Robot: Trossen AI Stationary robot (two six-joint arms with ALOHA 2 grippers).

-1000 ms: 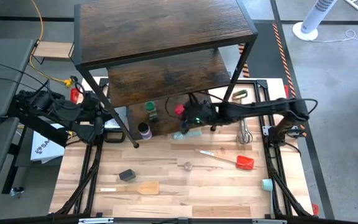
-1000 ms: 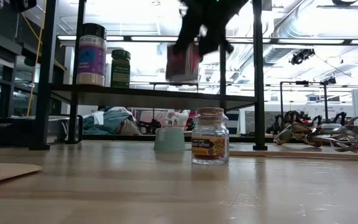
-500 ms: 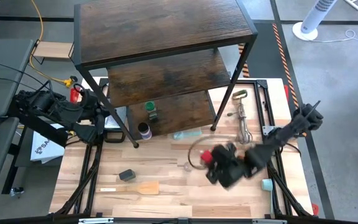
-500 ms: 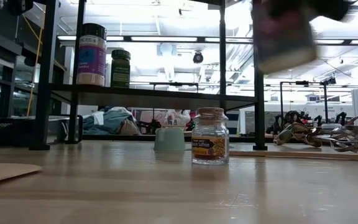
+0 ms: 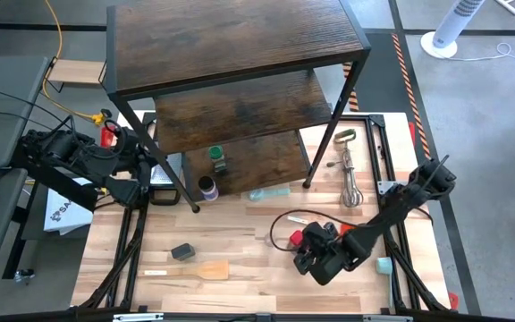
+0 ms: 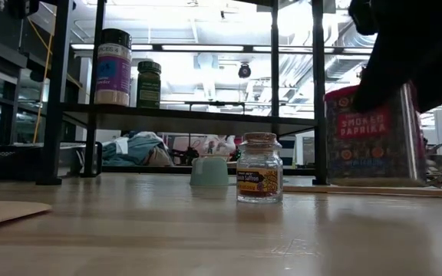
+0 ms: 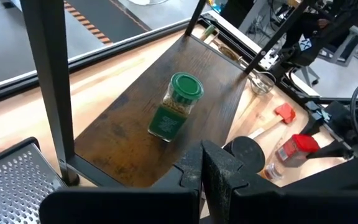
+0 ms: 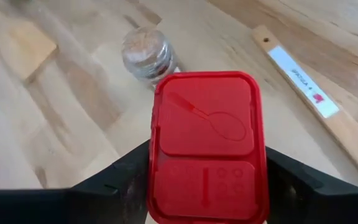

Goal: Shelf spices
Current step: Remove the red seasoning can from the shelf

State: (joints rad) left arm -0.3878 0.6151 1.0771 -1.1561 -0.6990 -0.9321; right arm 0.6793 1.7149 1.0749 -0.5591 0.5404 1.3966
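Right pincer (image 5: 304, 249) lowered since half second ago, clamped on red paprika jar (image 6: 373, 136), near worktop (image 5: 240, 237), beside tiny pale jar (image 6: 258, 168). Left pincer (image 7: 199, 177) together, by shelf (image 5: 240, 54).

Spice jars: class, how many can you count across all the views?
4. On the shelf's lowest board: green-lidded jar, dark-lidded jar. On the table: tiny pale jar. At the right gripper: red jar. None seem hidden.

"SMOKED PAPRIKA" on red jar (image 6: 371, 138) label; "SPATULA" on wooden handle (image 8: 303, 74) sticker
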